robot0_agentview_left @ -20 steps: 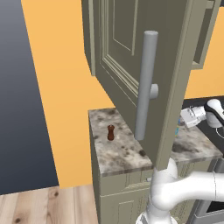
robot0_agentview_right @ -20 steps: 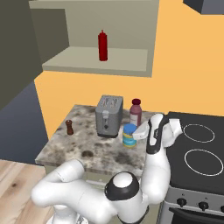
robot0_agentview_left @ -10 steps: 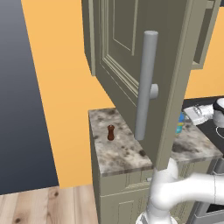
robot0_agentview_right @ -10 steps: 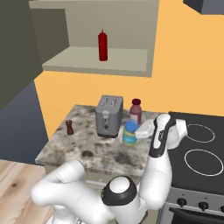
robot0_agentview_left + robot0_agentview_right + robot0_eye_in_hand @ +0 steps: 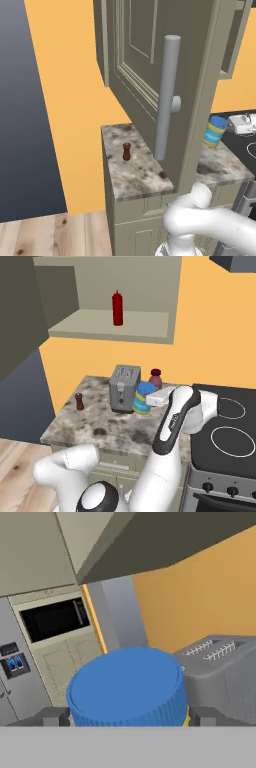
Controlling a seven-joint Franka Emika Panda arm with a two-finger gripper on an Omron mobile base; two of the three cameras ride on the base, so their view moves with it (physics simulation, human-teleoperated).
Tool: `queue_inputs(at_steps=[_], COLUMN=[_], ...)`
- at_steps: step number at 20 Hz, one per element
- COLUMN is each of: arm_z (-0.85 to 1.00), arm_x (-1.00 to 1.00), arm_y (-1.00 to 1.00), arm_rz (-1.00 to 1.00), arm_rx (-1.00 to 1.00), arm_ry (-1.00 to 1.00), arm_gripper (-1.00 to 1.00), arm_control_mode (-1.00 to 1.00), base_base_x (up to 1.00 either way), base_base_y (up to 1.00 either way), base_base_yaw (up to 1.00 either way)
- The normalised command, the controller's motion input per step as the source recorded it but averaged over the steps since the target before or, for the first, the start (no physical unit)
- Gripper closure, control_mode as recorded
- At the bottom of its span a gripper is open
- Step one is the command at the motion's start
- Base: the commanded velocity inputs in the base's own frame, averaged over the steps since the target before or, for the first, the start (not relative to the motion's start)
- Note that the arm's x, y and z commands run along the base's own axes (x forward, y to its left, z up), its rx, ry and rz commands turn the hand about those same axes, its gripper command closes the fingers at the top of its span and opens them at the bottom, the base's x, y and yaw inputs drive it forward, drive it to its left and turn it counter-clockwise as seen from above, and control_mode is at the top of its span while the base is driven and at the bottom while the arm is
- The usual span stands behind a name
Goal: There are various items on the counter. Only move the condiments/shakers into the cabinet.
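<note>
Since a second ago the pincer [image 5: 128, 717] has swung from beside the stovetop to the blue-lidded jar [image 5: 145, 398], its tips closed on either side just below the lid, gripping it clear of the bench. Untouched, the shaker [image 5: 127, 151] stands upright, long axis vertical, near the bench's [image 5: 135, 175] left rear corner. It looks light, rigid and easily tipped; pinching its narrow waist seems safest.

Orange-walled kitchen corner

An orange wall [image 5: 210, 331] backs the scene, light wood plank floor [image 5: 45, 235] lies below, a black stovetop [image 5: 227, 428] sits to the right, and a built-in oven [image 5: 52, 619] stands opposite.
</note>
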Motion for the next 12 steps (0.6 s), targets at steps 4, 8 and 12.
queue_inputs(at_steps=[4, 8, 12], arm_z=[1.00, 1.00, 1.00], arm_x=[-0.92, -0.62, -0.43], arm_y=[0.94, 0.99, 0.60], arm_rz=[-0.39, -0.40, -0.42], arm_rx=[-0.04, -0.16, -0.14], arm_ry=[-0.06, -0.12, 0.00], arm_gripper=[1.00, 1.00, 1.00], arm_control_mode=[-1.00, -1.00, -1.00], base_base_x=[0.00, 0.00, 0.00], base_base_y=[0.00, 0.00, 0.00], base_base_yaw=[0.00, 0.00, 0.00])
